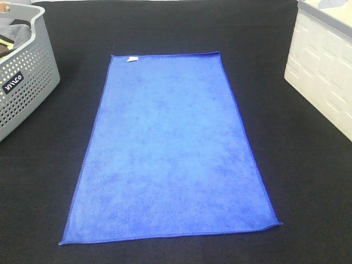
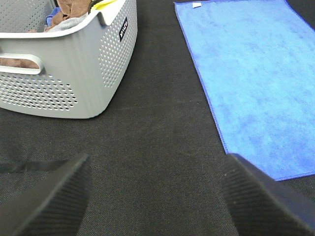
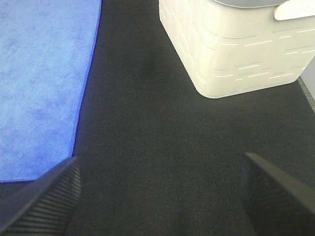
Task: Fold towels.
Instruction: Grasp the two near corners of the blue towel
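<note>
– While both arms' jaws stand wide apart and empty, where's the royal-blue fuzzy microfibre towel (image 1: pixel 170 148)?
– Spread flat on the black table (image 1: pixel 308 181), between grey perforated basket (image 1: pixel 27 82) left and cream bin (image 1: pixel 324 71) right; probably laid ready for folding.

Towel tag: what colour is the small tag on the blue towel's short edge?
White; the tag shows best in the exterior high view.

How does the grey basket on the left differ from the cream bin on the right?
The grey basket has walls pierced with round holes; the cream bin has brick-like relief with short slits. The grey basket carries a dark label; the cream bin shows none. Crumpled cloth shows inside the grey basket; the cream bin's contents are hidden. Both stand on the black table, flanking the blue towel.
</note>
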Controlling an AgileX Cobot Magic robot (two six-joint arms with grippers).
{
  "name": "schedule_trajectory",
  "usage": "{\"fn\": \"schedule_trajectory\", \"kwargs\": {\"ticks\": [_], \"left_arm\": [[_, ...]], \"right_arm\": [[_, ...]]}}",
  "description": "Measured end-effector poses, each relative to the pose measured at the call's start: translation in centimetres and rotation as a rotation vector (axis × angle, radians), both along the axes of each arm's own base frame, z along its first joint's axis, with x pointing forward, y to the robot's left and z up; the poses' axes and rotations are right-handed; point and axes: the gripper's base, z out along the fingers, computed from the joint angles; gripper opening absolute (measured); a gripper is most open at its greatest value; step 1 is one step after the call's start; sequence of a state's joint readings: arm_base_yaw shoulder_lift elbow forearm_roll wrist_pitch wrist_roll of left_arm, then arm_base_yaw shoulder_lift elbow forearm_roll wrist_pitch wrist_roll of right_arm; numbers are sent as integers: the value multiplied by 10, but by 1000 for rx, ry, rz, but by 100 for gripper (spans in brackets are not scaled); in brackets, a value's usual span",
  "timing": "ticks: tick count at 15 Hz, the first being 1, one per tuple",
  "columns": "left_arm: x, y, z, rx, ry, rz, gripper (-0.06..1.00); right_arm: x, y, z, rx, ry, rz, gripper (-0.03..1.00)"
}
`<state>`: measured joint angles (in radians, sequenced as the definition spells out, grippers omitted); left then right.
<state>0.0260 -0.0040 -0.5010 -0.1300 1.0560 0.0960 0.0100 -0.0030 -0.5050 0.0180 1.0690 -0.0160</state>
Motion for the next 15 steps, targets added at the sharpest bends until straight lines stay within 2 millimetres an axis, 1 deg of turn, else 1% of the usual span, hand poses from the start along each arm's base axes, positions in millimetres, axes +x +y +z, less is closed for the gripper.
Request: {"fn": "schedule_trajectory", "kwargs": {"ticks": [15], "left_arm": [[0, 0, 0, 0, 0, 0, 71]], "right_arm": [[0, 0, 0, 0, 0, 0, 82]]}}
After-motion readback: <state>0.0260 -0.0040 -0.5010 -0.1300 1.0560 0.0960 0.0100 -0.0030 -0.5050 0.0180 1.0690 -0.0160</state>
